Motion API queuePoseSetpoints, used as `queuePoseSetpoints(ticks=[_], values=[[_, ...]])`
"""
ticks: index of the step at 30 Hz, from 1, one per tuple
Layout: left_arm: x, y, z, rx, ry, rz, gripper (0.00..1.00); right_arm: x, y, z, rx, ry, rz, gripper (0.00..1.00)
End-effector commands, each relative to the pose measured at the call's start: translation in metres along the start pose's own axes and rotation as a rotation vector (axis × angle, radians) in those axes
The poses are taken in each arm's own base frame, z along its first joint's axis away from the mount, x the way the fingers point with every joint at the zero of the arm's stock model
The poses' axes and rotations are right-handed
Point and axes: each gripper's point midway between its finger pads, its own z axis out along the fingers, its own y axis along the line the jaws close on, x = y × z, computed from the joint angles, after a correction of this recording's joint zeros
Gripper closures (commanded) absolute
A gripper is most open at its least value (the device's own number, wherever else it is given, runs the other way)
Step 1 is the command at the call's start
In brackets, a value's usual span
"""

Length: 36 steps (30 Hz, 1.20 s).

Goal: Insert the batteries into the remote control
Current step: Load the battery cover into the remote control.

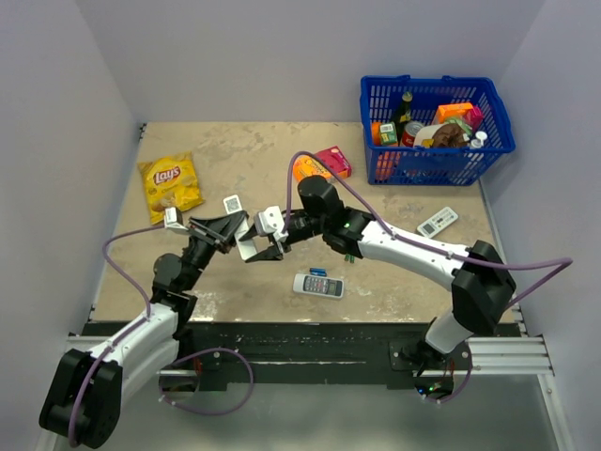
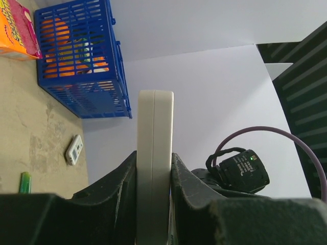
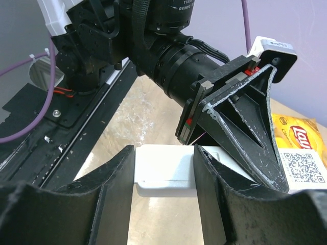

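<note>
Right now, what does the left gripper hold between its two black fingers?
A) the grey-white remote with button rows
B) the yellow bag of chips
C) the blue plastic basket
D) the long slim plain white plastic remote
D: the left wrist view shows the long slim plain white plastic remote clamped in the left gripper.

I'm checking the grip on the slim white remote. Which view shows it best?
Left wrist: the remote stands edge-on, clamped in the left gripper. Right wrist shows one end between the fingers of the right gripper, and more of it beyond the left gripper. From the top, both grippers partly hide it.
</note>
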Motion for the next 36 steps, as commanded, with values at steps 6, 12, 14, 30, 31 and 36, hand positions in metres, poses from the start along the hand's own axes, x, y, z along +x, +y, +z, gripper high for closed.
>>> queuePoseSetpoints(ticks=[6, 12, 14, 30, 31, 36], values=[[0.053, -0.062, -0.011, 0.277, 0.263, 0.177, 1.00, 0.068, -0.060, -0.058, 0.334, 0.293, -0.003, 0.40], [0.033, -0.041, 0.003, 0.213, 0.185, 0.221, 1.00, 0.056, -0.051, -0.065, 0.327, 0.274, -0.015, 0.37], [0.027, -0.035, 0.006, 0.194, 0.165, 0.243, 1.00, 0.051, -0.049, -0.065, 0.319, 0.262, -0.015, 0.36], [0.009, -0.010, 0.007, 0.110, 0.103, 0.301, 1.00, -0.013, -0.028, -0.077, 0.302, 0.098, 0.033, 0.28], [0.009, -0.010, 0.006, 0.109, 0.105, 0.300, 1.00, -0.014, -0.026, -0.078, 0.304, 0.093, 0.034, 0.28], [0.014, -0.013, 0.004, 0.112, 0.130, 0.272, 1.00, -0.029, -0.011, -0.083, 0.265, 0.045, -0.057, 0.31]])
